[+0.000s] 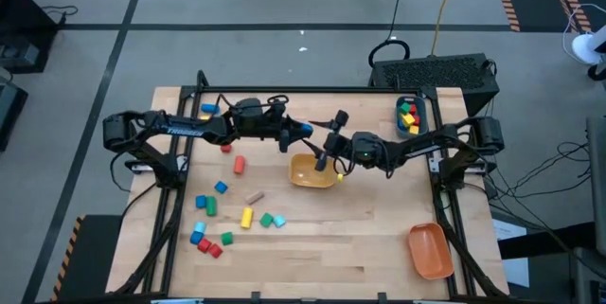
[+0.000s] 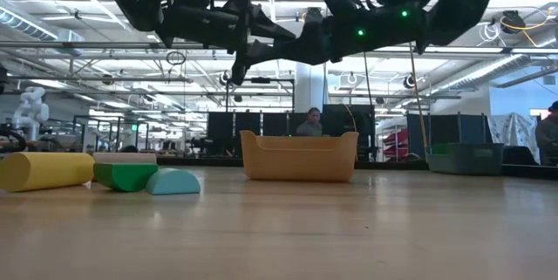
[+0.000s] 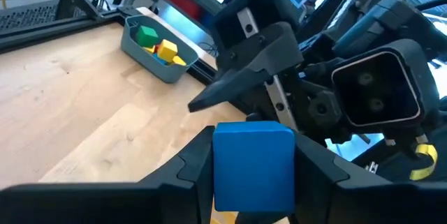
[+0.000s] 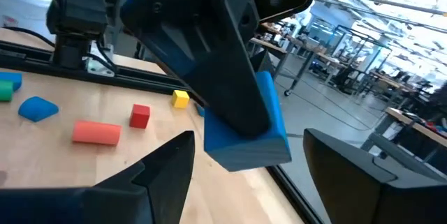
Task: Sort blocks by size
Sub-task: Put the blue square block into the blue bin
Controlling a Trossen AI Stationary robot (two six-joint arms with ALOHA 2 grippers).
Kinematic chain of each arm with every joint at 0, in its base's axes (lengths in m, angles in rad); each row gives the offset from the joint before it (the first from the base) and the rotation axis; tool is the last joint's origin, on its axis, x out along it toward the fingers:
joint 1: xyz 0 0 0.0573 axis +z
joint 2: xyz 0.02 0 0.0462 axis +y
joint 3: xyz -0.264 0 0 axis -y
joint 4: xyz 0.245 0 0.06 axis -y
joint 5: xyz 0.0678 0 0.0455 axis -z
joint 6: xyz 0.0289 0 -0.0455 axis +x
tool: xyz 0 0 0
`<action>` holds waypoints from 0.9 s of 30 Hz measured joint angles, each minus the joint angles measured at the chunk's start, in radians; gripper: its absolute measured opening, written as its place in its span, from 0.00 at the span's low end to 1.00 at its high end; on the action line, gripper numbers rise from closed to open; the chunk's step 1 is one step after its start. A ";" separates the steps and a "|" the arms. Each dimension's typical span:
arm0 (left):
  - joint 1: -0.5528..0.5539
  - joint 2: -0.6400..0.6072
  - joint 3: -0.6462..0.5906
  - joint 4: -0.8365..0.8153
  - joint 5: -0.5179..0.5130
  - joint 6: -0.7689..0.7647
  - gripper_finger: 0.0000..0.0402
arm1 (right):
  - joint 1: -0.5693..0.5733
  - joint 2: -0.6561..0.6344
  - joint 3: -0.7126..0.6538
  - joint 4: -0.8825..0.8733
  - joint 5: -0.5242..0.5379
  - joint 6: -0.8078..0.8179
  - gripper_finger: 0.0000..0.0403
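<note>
Blue block [image 3: 253, 165] sits clamped between the fingers of the left end effector [image 1: 296, 133], held in the air just beside the yellow bin [image 1: 311, 171] near the middle of the wooden surface [image 1: 360, 247]. Facing it, the right end effector [image 1: 331, 152] hangs spread wide with nothing between its fingers, its tips on either side of the block. Loose blocks [image 1: 222, 219] lie scattered on the surface's left half; more fill the teal bin [image 1: 410, 115].
</note>
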 joint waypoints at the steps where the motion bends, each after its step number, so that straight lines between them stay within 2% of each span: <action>1: 0.000 0.000 0.000 0.000 0.000 0.000 0.33 | 0.000 0.000 0.000 0.002 0.003 -0.002 0.62; 4: 0.000 0.000 0.000 0.002 -0.001 0.000 0.33 | 0.000 0.000 0.000 0.002 0.005 -0.003 0.58; 13: 0.000 0.000 0.000 0.008 -0.003 -0.016 0.33 | -0.002 0.000 0.000 0.005 0.007 -0.027 0.32; 17: 0.001 0.000 0.000 0.007 -0.002 -0.023 0.34 | -0.002 0.000 0.000 0.004 0.010 -0.035 0.30; 23: 0.018 0.000 0.000 0.005 0.027 0.018 0.56 | 0.001 -0.009 0.000 0.007 0.041 -0.010 0.29; 27: 0.057 -0.001 0.000 0.004 0.096 0.018 0.65 | 0.005 -0.036 0.000 -0.045 0.089 -0.010 0.29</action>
